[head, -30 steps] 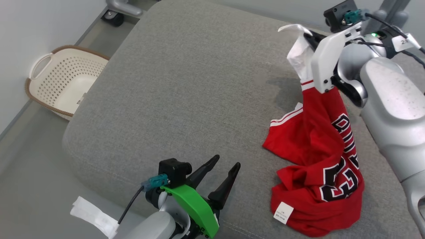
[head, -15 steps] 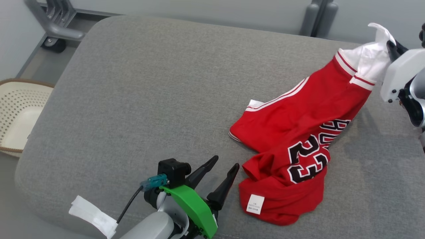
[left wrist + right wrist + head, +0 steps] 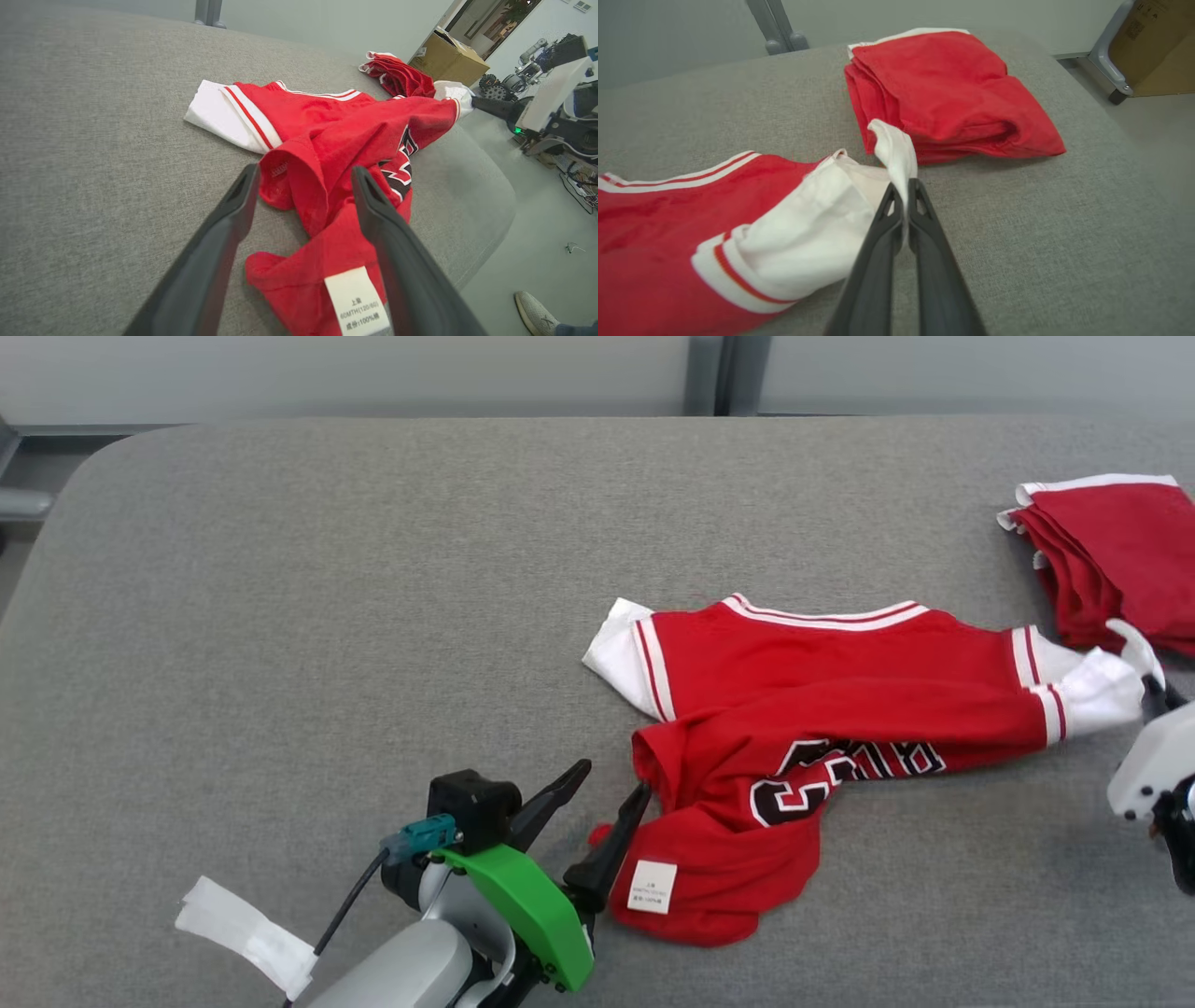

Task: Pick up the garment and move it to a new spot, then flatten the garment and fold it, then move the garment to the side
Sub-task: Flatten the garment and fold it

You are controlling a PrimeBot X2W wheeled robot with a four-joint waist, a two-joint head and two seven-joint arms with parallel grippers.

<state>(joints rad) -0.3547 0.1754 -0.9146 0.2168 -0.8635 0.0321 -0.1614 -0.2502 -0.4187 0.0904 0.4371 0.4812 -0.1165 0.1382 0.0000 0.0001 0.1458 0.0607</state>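
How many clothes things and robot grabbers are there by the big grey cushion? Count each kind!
red jersey, spread out: 1
folded red pile: 1
end effectors: 2 (left end effector, right end effector)
Total: 4

A red jersey with white sleeves and black lettering lies rumpled on a grey cushion, care label showing.

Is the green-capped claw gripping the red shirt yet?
No, the left gripper is open, with the red shirt showing between its spread fingers.
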